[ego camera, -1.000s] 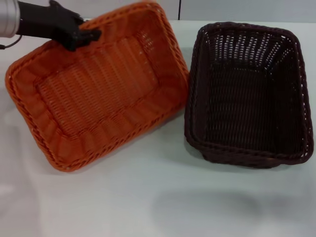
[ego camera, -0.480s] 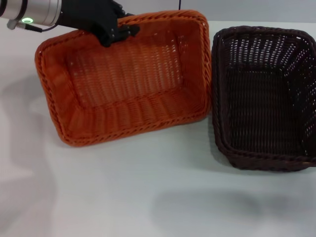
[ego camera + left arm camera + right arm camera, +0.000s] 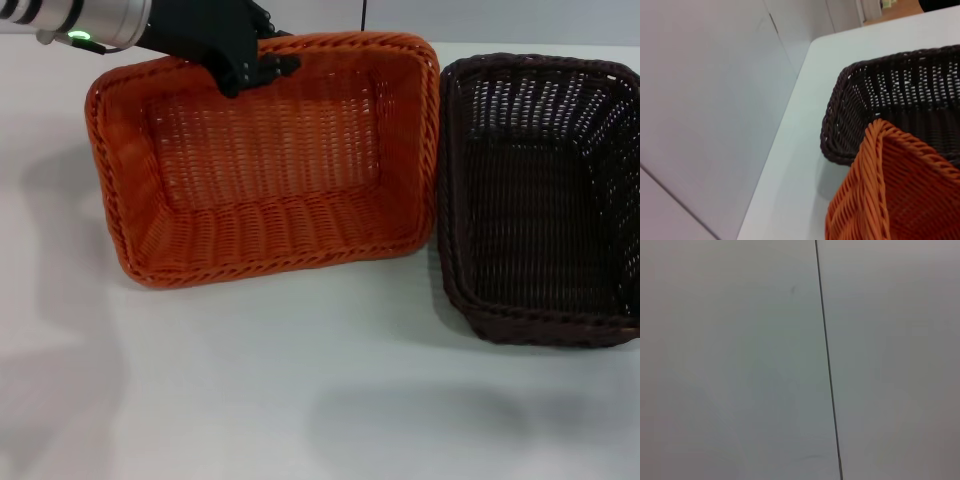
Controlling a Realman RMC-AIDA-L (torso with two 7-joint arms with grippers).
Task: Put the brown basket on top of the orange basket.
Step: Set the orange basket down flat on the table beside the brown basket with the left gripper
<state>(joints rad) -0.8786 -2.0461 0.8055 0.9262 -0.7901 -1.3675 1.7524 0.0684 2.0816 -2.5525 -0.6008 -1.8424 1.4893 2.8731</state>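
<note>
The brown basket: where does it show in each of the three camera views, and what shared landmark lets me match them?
Head view: the brown basket stands on the right, beside the orange basket.
Left wrist view: its corner and far wall fill the right part, behind the orange rim.
Right wrist view: not in it; only a pale surface with a thin dark line.
Shared landmark: the orange basket's rim corner next to the brown basket, in the head and left wrist views.
</note>
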